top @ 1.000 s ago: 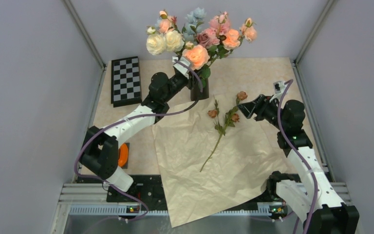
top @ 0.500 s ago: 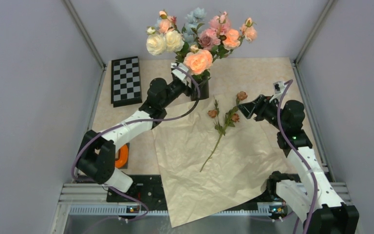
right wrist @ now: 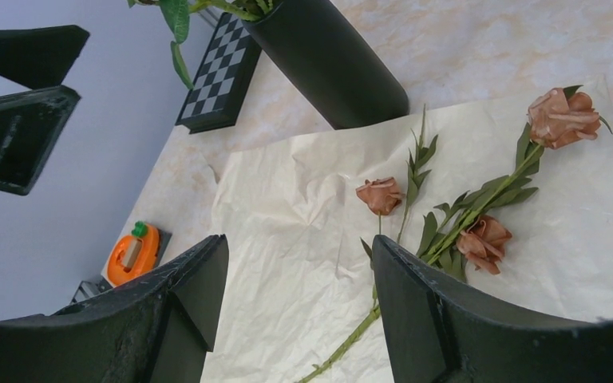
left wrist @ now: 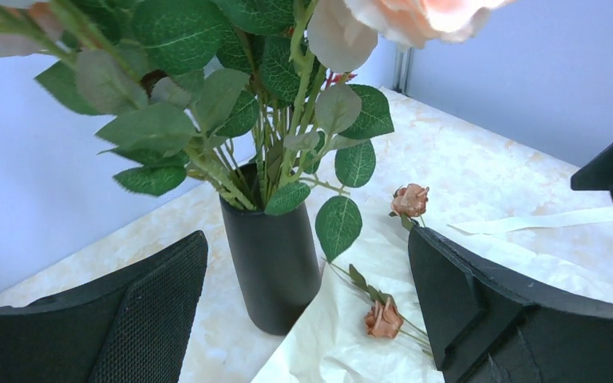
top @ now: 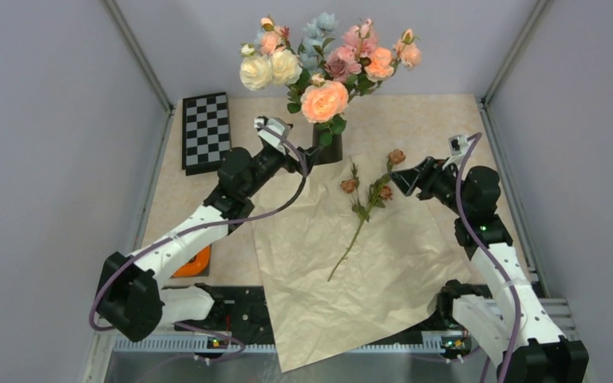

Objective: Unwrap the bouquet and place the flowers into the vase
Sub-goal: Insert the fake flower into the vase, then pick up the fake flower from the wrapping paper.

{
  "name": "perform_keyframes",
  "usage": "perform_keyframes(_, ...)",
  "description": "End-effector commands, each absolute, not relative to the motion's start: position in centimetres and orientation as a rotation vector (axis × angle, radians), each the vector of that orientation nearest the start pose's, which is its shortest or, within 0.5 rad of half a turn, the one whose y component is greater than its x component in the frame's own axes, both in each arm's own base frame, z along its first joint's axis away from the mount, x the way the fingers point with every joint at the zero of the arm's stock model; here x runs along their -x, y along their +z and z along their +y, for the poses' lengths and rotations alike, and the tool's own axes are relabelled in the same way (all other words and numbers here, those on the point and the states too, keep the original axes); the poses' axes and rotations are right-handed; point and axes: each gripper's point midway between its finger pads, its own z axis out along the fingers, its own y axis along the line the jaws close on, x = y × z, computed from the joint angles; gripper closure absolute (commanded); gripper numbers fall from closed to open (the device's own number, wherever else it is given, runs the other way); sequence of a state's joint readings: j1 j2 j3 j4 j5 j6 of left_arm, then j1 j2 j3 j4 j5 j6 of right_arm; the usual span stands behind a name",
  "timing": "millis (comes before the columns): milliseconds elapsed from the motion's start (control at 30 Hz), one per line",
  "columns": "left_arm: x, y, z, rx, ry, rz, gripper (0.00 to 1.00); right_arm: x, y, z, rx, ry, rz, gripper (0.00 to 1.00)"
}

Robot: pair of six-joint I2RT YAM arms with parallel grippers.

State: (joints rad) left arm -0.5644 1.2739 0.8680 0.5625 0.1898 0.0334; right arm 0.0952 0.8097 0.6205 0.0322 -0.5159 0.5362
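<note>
Marbled beige counter (top: 439, 120) under a crinkled sheet of tan paper (top: 351, 279), spread flat from the near edge up to the vase. The flowers (top: 323, 100) (cream, peach and pink roses among pale blue sprigs) stand in the black vase (left wrist: 275, 263) at the paper's far edge. A chessboard (top: 206, 132) lies at far left. The left pincer (left wrist: 307, 243) hangs just beside the vase, jaws wide apart and empty. The right pincer (right wrist: 299, 247) hovers near a spray of brownish-mauve roses (top: 365, 209) lying on the paper — jaws apart, holding nothing. A small orange object (right wrist: 132, 251) sits by the left arm.
</note>
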Motion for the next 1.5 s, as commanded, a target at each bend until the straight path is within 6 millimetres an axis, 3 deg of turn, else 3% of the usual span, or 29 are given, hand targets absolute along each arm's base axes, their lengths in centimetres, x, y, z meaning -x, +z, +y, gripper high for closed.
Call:
perform_keyframes(0, -33.9, 33.2, -24.1, -0.471, -0.587, 1.360, 0.01, -28.5, 25.0, 12.6, -0.029, 0.878, 1.788, 0.32)
perform_keyframes(367, -31.0, 30.1, -18.4, -0.337, -0.623, 1.767, 0.01, -27.1, 19.2, 10.8, -0.193, 0.761, 2.021, 0.36)
perform_keyframes(467, -31.5, 29.2, -15.8, -0.276, -0.670, 1.814, 0.01, -26.7, 17.5, 10.7, -0.238, 0.739, 2.083, 0.38)
perform_keyframes(567, -32.1, 28.5, -13.4, -0.226, -0.588, 1.836, 0.01, -26.5, 16.0, 10.8, -0.287, 0.690, 2.142, 0.40)
perform_keyframes(733, -32.0, 27.7, -12.9, -0.259, -0.545, 1.862, 0.01, -26.2, 13.6, 12.4, -0.321, 0.592, 2.230, 0.41)
perform_keyframes(900, -32.2, 26.2, -10.9, -0.197, -0.423, 1.930, 0.01, -26.8, 11.2, 14.5, -0.313, 0.522, 2.313, 0.41)
perform_keyframes(933, -31.9, 26.5, -10.7, -0.193, -0.414, 1.917, 0.01, -27.4, 10.3, 15.8, -0.286, 0.469, 2.350, 0.41)
perform_keyframes(1200, -31.6, 26.9, -10.7, -0.188, -0.423, 1.897, 0.01, -29.2, 8.1, 19.1, -0.210, 0.315, 2.434, 0.43)
perform_keyframes(1467, -31.3, 27.4, -10.2, -0.179, -0.403, 1.877, 0.01, -30.6, 5.9, 20.6, -0.146, 0.145, 2.488, 0.43)
